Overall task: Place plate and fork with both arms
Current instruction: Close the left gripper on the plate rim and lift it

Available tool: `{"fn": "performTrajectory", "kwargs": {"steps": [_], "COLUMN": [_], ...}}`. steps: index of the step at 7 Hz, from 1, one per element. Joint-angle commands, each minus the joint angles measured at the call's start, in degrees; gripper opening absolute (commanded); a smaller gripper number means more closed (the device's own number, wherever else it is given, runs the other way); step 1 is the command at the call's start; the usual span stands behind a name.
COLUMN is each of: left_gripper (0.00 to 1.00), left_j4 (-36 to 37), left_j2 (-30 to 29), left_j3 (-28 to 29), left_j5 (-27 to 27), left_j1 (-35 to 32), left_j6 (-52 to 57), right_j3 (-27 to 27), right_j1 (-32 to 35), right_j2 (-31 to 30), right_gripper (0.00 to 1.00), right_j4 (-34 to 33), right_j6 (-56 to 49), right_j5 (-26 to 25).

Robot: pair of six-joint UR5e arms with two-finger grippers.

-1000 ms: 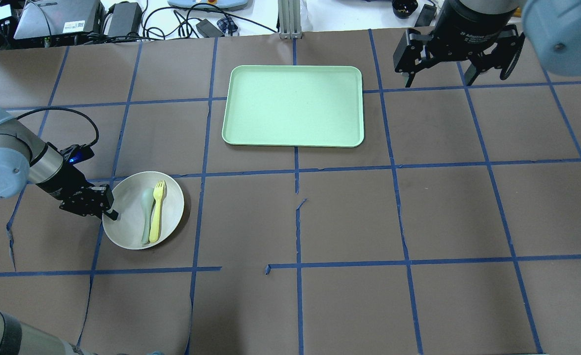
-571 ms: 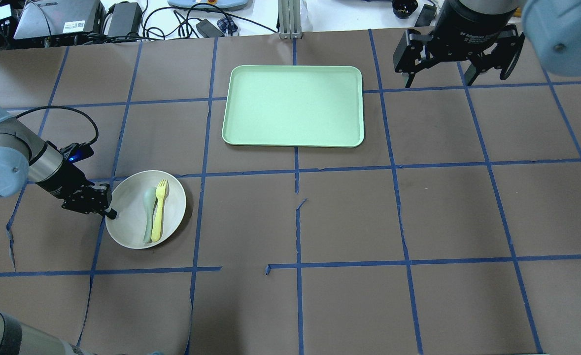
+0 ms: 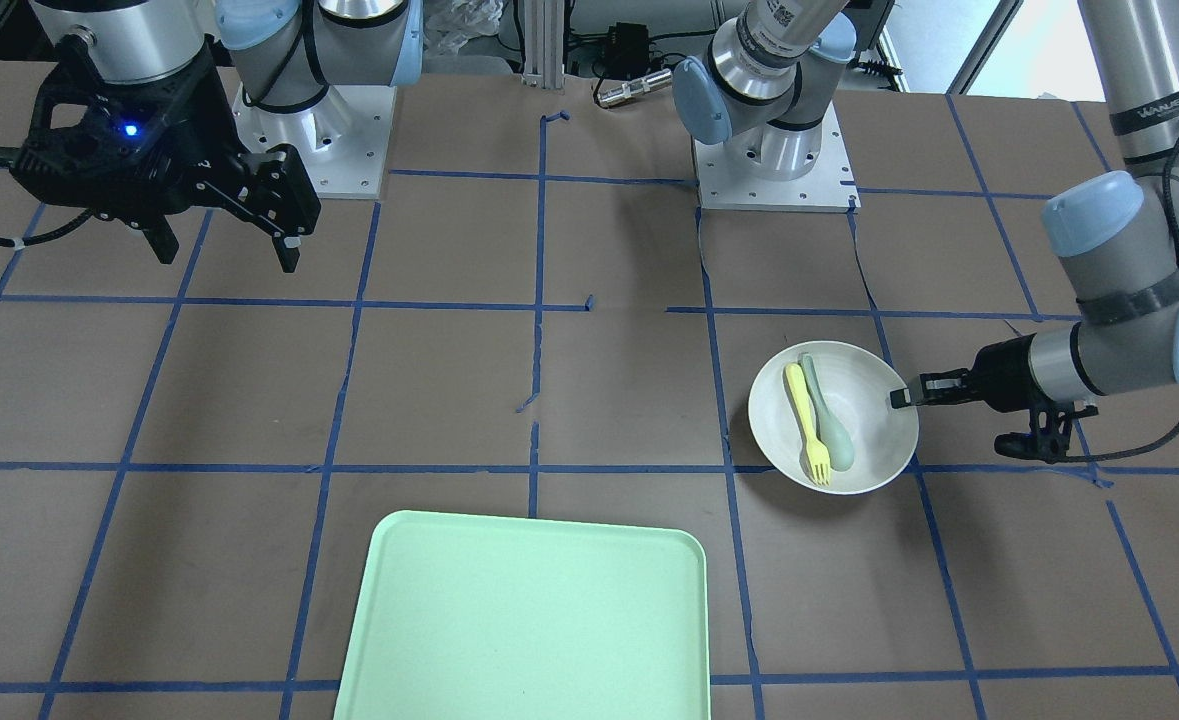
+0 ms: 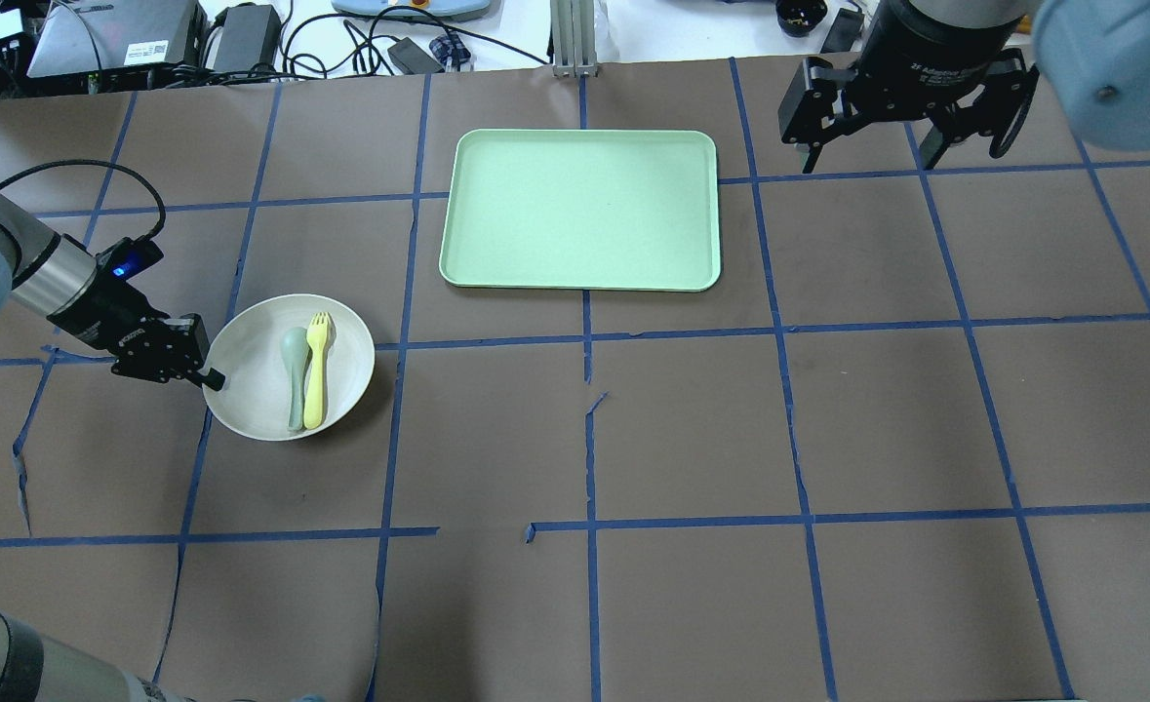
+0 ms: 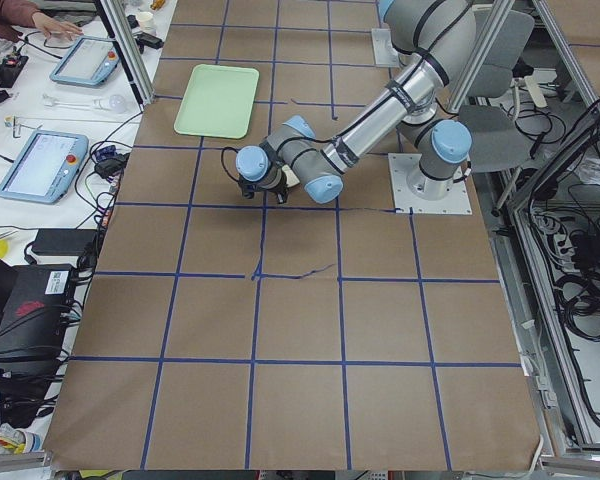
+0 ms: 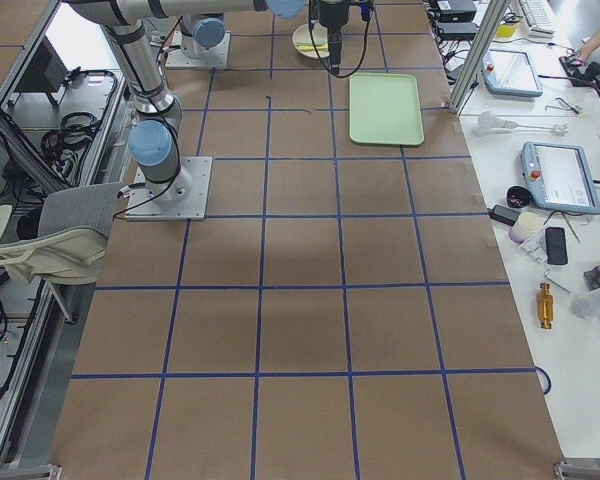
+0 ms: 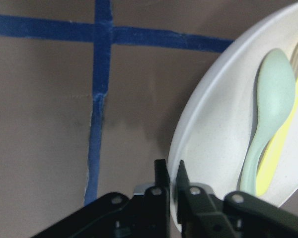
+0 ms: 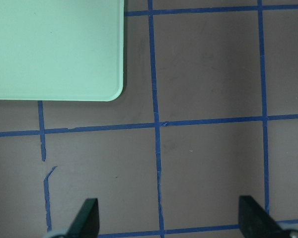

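Observation:
The off-white plate [image 4: 248, 390] is at the table's left, with the pale yellow fork [image 4: 316, 370] lying in it beside a grey-green spoon [image 4: 293, 378]. My left gripper [image 4: 212, 378] is shut on the plate's left rim, and a shadow shows under the plate. The left wrist view shows the fingers pinching the rim [image 7: 173, 181], with the plate [image 7: 213, 139] and the fork [image 7: 294, 124] beyond. In the front view the plate [image 3: 879, 400], the fork [image 3: 807, 420] and the left gripper [image 3: 899, 400] show at the right. My right gripper [image 4: 867, 164] is open and empty, high at the far right.
A mint-green rectangular tray [image 4: 579, 210] lies at the far middle of the table, and its corner shows in the right wrist view [image 8: 54, 44]. Brown paper with blue tape lines covers the table. Cables and devices lie beyond the far edge.
My left gripper has moved away from the robot and slightly right with the plate in it; the fork and spoon rode along. The right arm has not moved.

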Motion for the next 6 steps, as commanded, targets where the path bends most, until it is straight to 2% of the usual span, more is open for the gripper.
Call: {"fn": "performTrajectory", "kwargs": {"steps": [1, 2, 3, 4, 6], "left_gripper": [0.00, 0.00, 0.00, 0.00, 0.00], "left_j4": [-5.6, -5.9, -6.7, -9.9, -10.2], "left_j2": [-0.3, -1.4, -3.6, -7.2, -14.6], "left_j3": [6.1, 9.9, 16.7, 24.5, 36.5], "left_j5": [-0.2, -1.0, -2.1, -2.3, -5.0], "left_j1": [-0.6, -2.2, -5.4, -8.7, -16.8], "left_j6": [0.0, -0.5, -3.5, -4.2, -12.1], "right_j3": [0.0, 0.0, 0.0, 0.0, 0.0], "right_j1": [0.0, 0.0, 0.0, 0.0, 0.0], "right_j2": [0.0, -0.1, -0.1, -0.1, -0.1], "right_gripper": [1.00, 1.00, 1.00, 1.00, 1.00], "right_j4": [0.0, 0.0, 0.0, 0.0, 0.0], "right_j6": [0.0, 0.0, -0.1, -0.1, -0.1], "right_j5": [0.0, 0.0, -0.1, -0.1, -0.1]}}
